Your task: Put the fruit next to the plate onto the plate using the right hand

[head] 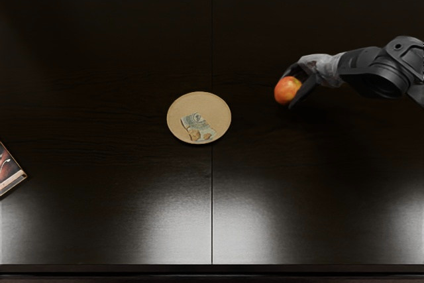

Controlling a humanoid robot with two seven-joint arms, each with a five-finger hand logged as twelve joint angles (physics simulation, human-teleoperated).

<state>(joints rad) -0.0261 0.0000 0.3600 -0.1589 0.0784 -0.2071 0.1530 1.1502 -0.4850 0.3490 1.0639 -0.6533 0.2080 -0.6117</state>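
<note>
A round tan plate (199,116) with a painted pattern lies near the middle of the dark table. To its right, well apart from it, a red and yellow apple (286,89) is held in my right hand (297,84), whose arm comes in from the right edge. The dark fingers (301,91) curl around the apple's right side, with the fruit sticking out to the left. I cannot tell whether the apple rests on the table or hangs just above it. No left arm shows.
A book or card (9,169) lies at the left edge of the dark wooden table (119,217). A seam runs down the table's middle, passing under the plate. A grey wall strip borders the back.
</note>
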